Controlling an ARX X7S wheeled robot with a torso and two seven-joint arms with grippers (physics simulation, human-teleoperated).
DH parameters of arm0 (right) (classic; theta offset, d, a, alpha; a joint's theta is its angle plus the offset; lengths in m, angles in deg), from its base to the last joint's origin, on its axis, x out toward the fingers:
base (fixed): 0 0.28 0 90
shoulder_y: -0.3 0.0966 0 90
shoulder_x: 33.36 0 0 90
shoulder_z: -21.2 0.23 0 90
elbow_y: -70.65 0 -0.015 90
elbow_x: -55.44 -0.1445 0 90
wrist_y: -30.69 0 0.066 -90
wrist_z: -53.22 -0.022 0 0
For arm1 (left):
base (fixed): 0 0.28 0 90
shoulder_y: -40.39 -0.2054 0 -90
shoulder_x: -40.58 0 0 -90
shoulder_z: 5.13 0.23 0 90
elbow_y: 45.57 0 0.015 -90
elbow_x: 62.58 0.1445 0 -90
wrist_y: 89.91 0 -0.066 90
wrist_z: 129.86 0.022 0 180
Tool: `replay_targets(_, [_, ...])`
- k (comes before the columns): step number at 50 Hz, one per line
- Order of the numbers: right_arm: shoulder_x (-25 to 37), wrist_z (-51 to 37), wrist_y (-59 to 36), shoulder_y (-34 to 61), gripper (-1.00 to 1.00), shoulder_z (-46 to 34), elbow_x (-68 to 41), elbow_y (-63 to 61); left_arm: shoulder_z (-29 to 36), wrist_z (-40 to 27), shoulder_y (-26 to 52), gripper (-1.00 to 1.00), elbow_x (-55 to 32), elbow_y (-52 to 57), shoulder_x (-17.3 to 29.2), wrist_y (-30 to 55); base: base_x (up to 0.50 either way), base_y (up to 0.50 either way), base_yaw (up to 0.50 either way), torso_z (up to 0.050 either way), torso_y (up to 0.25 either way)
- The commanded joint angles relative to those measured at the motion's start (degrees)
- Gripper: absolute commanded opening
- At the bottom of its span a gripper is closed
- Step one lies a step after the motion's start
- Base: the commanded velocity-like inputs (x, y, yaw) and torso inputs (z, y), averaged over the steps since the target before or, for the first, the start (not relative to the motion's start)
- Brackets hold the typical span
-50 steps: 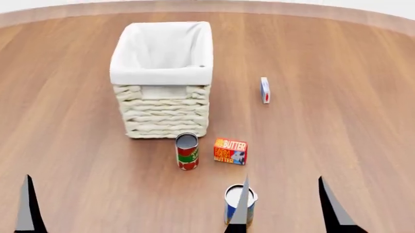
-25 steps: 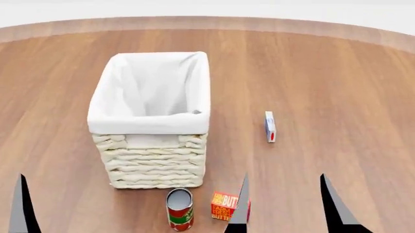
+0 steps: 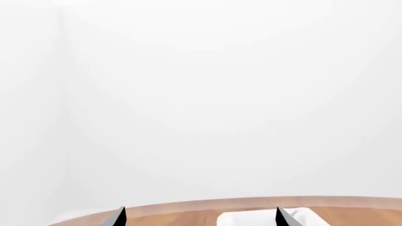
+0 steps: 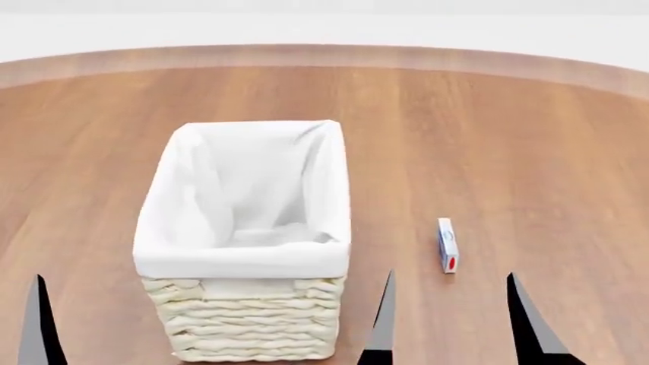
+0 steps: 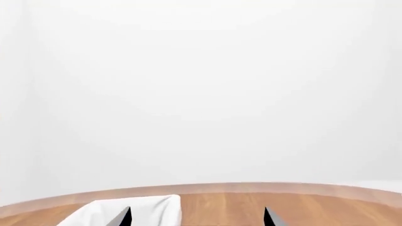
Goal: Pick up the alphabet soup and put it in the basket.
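Observation:
The alphabet soup can is out of view in every frame. The cream wicker basket [image 4: 243, 251] with its white cloth liner stands on the wooden table in the lower left middle of the head view. Its liner also shows in the left wrist view [image 3: 251, 219] and the right wrist view [image 5: 150, 209]. My left gripper [image 3: 201, 219] is open and empty; only one of its fingertips [image 4: 41, 327] shows in the head view, left of the basket. My right gripper [image 4: 451, 323] is open and empty, right of the basket; its jaws also show in the right wrist view [image 5: 197, 219].
A small white box with blue and red print [image 4: 446, 245] stands on edge right of the basket, just beyond my right gripper. The round wooden table [image 4: 507, 137] stretches to a curved far edge, with white wall behind.
The head view has swung up and away: the basket and white box slid down the frame. The red-and-green can, the butter box and the soup can have dropped out at the bottom.

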Motion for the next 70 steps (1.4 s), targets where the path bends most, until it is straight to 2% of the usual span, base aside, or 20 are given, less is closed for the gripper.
replay_targets(1, [0.5, -0.7, 0.2, -0.1, 1.00, -0.3, -0.6, 0.2, 0.3, -0.2, 0.0, 1.00, 0.4, -0.1, 0.0, 0.2, 0.00, 0.50, 0.00, 0.000, 0.000])
replay_targets(26, [1.7, -1.5, 1.3, -0.1, 1.00, -1.1, -1.3, 1.4, 1.0, -0.6, 0.3, 1.00, 0.5, -0.3, 0.7, 1.1, 0.00, 0.50, 0.00, 0.000, 0.000])
replay_targets(44, [2.4, -1.9, 1.6, -0.4, 1.00, -0.3, -4.6, 0.9, 1.4, -1.1, 0.4, 1.00, 0.7, -0.5, 1.0, 1.1, 0.00, 0.01, 0.00, 0.000, 0.000])
replay_targets(47, [3.5, -3.5, 1.5, -0.3, 1.00, -1.2, -0.1, -0.1, 1.2, -1.3, 0.4, 1.00, 0.4, -0.7, 1.1, 1.1, 0.00, 0.00, 0.00, 0.000, 0.000])
replay_targets(58, [9.2, -4.3, -0.7, -3.3, 1.00, 10.2, -5.1, -4.9, 1.1, -2.3, 0.9, 1.00, 0.3, -2.2, 1.8, 0.7, 0.00, 0.00, 0.00, 0.000, 0.000])
replay_targets(70, [12.2, -1.9, 3.6, -8.3, 1.00, 18.4, -6.9, 0.1, 0.0, -3.0, 0.8, 1.00, -1.0, -3.2, 2.2, 0.1, 0.00, 0.00, 0.00, 0.000, 0.000])
